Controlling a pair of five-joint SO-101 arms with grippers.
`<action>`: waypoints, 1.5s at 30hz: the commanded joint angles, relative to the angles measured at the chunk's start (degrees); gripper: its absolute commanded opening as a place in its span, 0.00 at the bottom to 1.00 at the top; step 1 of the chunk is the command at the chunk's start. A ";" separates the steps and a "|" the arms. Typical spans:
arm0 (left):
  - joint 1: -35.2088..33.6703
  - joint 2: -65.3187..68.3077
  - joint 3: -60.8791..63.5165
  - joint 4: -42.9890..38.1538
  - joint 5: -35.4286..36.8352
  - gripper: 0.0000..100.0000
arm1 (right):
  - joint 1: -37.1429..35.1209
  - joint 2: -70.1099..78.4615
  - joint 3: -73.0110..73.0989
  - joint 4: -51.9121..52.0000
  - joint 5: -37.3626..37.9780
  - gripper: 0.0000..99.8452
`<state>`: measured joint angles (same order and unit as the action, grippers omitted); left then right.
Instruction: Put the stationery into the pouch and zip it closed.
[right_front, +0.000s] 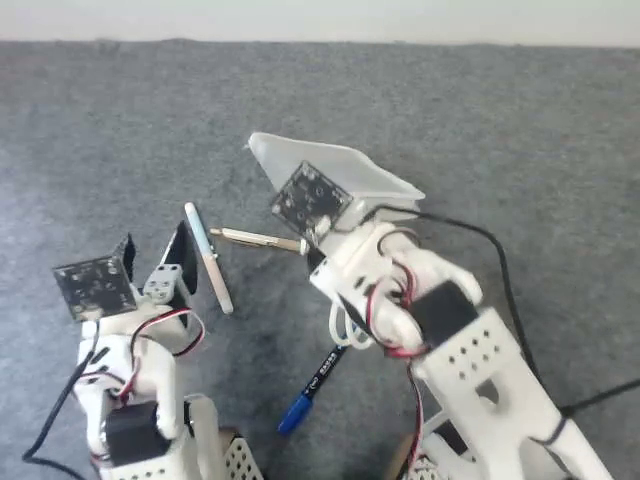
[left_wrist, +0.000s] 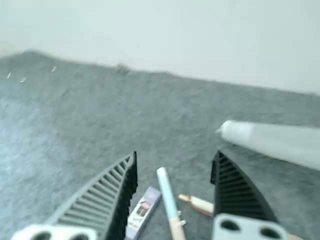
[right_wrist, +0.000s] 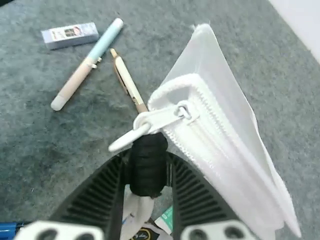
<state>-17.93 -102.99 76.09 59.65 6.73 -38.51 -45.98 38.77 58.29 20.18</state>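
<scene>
Looking from the left, found the left gripper (right_front: 155, 262) with jaws spread apart near the pastel pen (right_front: 210, 258), the cream pen (right_front: 255, 238) just beside it. Farther right, saw a blue-ended marker (right_front: 310, 390) lying under the right arm (right_front: 470, 370), and the right gripper (right_wrist: 147, 157) clamped on a black cylinder (right_wrist: 146, 177) at the zip pull (right_wrist: 150, 120) of the white pouch (right_wrist: 225, 150).

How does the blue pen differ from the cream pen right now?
The blue pen is pastel blue fading to peach and thicker; the cream pen is slimmer with a gold tip. The blue pen lies fully exposed, while one end of the cream pen is hidden by the pouch. Both lie on the grey carpet, outside the pouch.
</scene>
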 joint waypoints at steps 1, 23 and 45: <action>4.22 0.53 -4.18 1.93 1.76 0.25 | -0.57 -6.55 3.52 -4.18 -0.79 0.01; 19.60 13.36 -14.29 3.08 6.42 0.30 | -3.65 -17.71 16.79 -11.38 -2.02 0.01; 21.98 17.23 -18.42 6.42 8.26 0.30 | -5.23 -17.19 17.67 -11.91 -0.26 0.01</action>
<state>3.78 -83.65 60.70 65.10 14.20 -43.52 -61.80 57.14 47.91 18.68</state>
